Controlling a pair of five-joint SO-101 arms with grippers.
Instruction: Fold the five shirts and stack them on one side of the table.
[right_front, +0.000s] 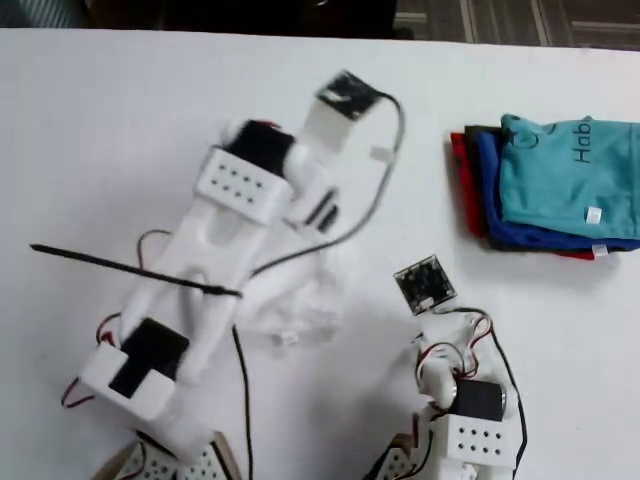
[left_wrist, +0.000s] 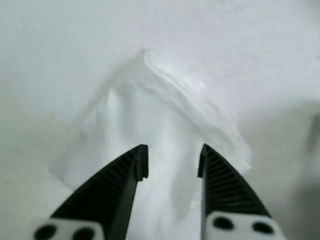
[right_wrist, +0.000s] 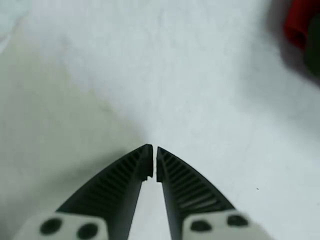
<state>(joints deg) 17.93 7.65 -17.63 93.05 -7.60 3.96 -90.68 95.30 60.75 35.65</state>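
While four of the five shirts look done, one is left, so the task reads as well along but not finished. The table (right_front: 100, 120) is white. The left arm (right_front: 200, 260) stretches from the lower left of the high view up to the centre, over the unfolded shirt.

At the right edge of the high view, in its upper half, sits the stack (right_front: 540, 190): a teal shirt (right_front: 560, 170) on top, a blue shirt (right_front: 490, 190) under it, and a red shirt (right_front: 460, 180) at the bottom. A dark layer shows between blue and red; it is probably a fourth shirt, though only its edge can be seen.

The white shirt (right_front: 300, 295) lies crumpled at the centre of the high view, well apart from the stack and hard to pick out against the table. It needs spreading, folding and carrying to the pile.

The right arm (right_front: 465, 400) sits at the lower right of the high view, near its base.

The left claw (left_wrist: 172, 155) hangs just above the white shirt's bunched folds, jaws moderately apart and holding nothing. The right claw (right_wrist: 154, 160) is pinched almost closed on nothing, over bare table, with the red shirt's edge in the upper right corner of its view.
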